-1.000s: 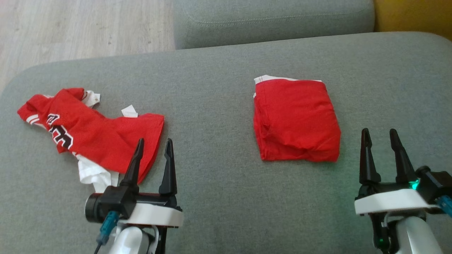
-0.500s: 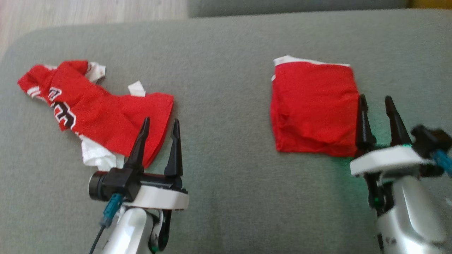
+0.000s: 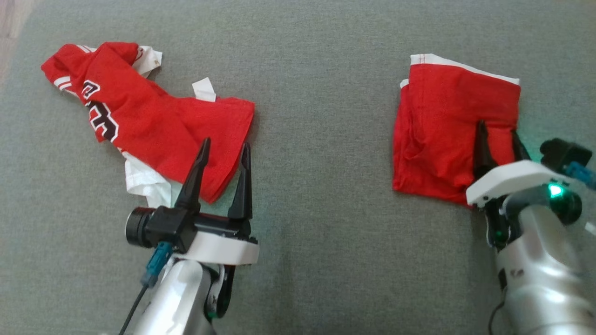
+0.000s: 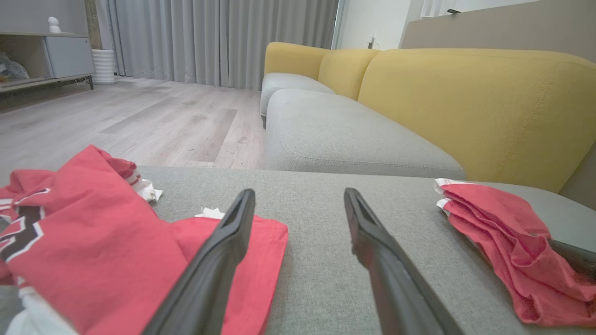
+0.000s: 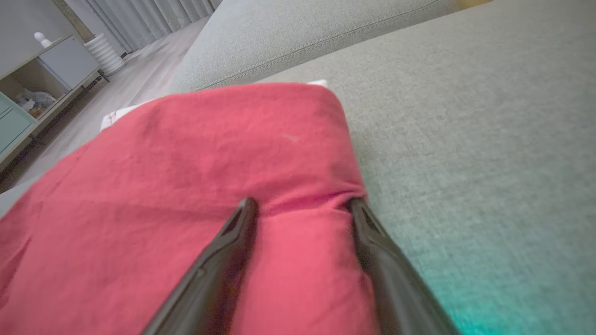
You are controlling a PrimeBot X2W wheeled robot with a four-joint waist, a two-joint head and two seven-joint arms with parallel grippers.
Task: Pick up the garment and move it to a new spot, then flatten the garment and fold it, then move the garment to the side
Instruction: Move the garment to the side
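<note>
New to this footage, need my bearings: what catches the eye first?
Two bright red garments on the grey cushion: a crumpled lettered jersey at left, a folded garment at right. The open right gripper rests its fingers on the folded one; the open left gripper sits at the jersey's near edge.

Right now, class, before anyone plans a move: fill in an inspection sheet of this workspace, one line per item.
Surface: grey cushion, flat.
Job's things: folded red garment on the right; crumpled red jersey with white trim on the left.
Clutter: nothing seen.
Grippers: left gripper open, by the jersey's corner; right gripper open, fingertips on the folded garment, cloth ridged between them.
Cables: blue-plugged cable at the left wrist; another at the right wrist.
Surroundings: yellow sofa back, wooden floor, grey curtains.
</note>
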